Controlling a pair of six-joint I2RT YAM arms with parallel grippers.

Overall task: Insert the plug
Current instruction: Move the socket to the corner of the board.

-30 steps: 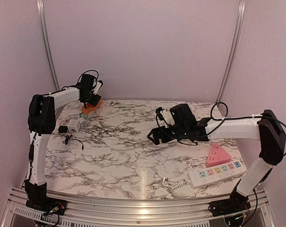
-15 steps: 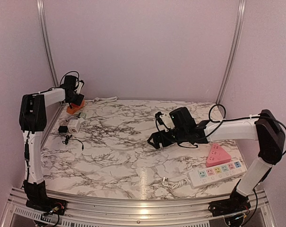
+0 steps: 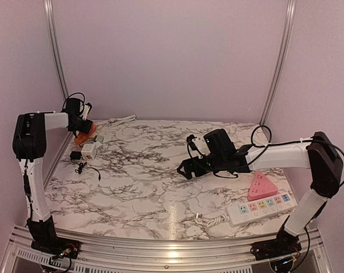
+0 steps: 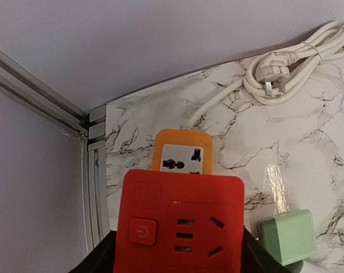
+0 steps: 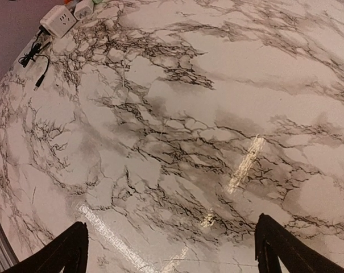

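My left gripper [image 3: 76, 118] is shut on a red socket block [image 4: 180, 224] with a power button; an orange adapter [image 4: 182, 152] sticks out beyond it. It shows as an orange-red piece [image 3: 84, 135] over the table's far left corner. A coiled white cord with a plug [image 4: 282, 62] lies at the back edge, right of it, also seen from above [image 3: 121, 120]. My right gripper [image 3: 186, 166] is open and empty, low over the middle of the marble table [image 3: 149, 187]; its fingertips [image 5: 72, 250] frame bare marble.
A white cube socket [image 3: 90, 150], a black adapter [image 3: 75, 154] and a thin black cable [image 3: 82, 168] lie at the left. A green block [image 4: 288, 236] sits near the red block. A white power strip [image 3: 262, 207] and a pink triangular socket [image 3: 261, 186] lie at the right front.
My left arm has swung left toward the back left corner, carrying the red and orange piece with it. My right gripper has hardly moved.
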